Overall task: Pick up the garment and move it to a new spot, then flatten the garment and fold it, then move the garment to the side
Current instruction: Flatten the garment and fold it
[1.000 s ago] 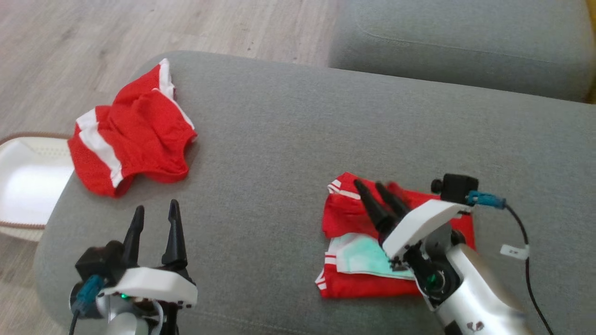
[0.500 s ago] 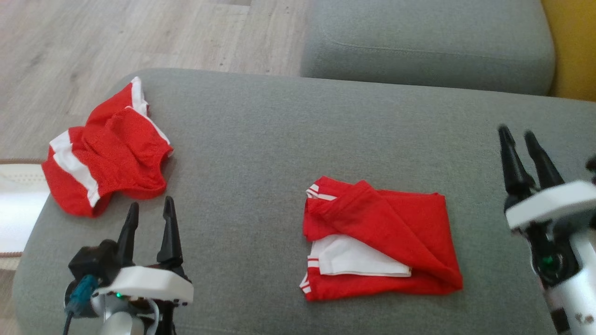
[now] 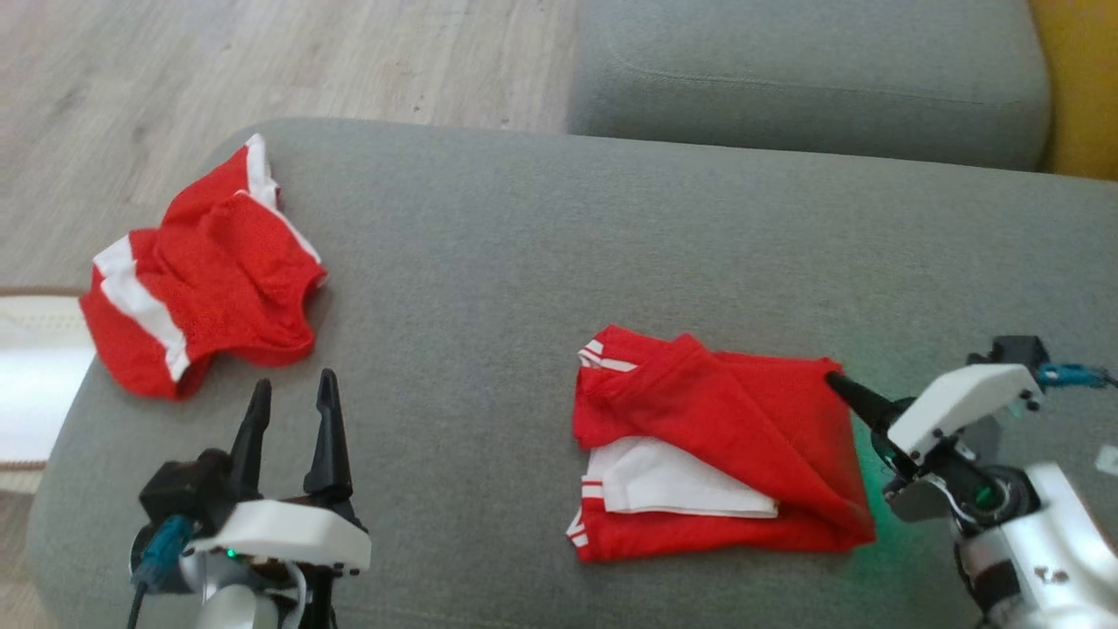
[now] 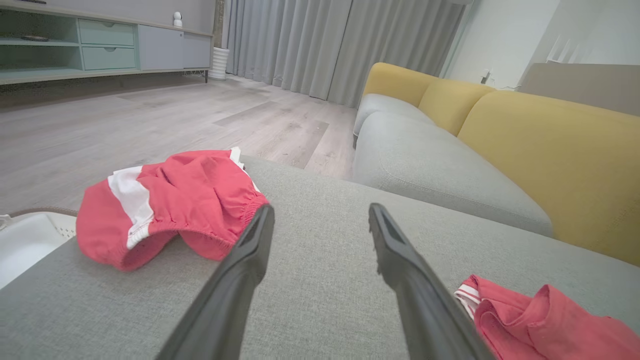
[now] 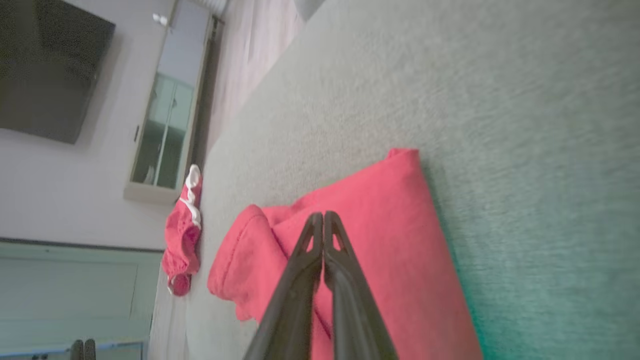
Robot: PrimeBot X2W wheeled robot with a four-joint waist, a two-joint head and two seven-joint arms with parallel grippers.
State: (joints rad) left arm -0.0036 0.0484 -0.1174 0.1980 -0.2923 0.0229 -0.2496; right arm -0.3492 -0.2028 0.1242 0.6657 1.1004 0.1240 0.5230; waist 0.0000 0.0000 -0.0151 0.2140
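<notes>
The garment (image 3: 725,428) is red with white trim and lies folded into a rough rectangle on the grey cushion (image 3: 524,227), right of centre. It also shows as the garment (image 5: 380,240) and the garment (image 4: 545,320). My right gripper (image 3: 834,380) is shut, fingers pressed together, with the tips at the garment's upper right corner. In the right wrist view the right gripper (image 5: 322,215) lies over the red cloth and nothing shows between the fingers. My left gripper (image 3: 293,393) stands open at the lower left and holds nothing; the left gripper (image 4: 320,210) points across bare cushion.
A second red and white garment (image 3: 205,271) lies crumpled near the cushion's left edge. A white basket (image 3: 35,367) stands on the floor beyond that edge. Another grey seat (image 3: 803,79) with a yellow back (image 3: 1083,87) lies behind.
The right gripper lifted off the garment to the far right while open, then came down to its upper right corner and shut. The left gripper has not moved.
</notes>
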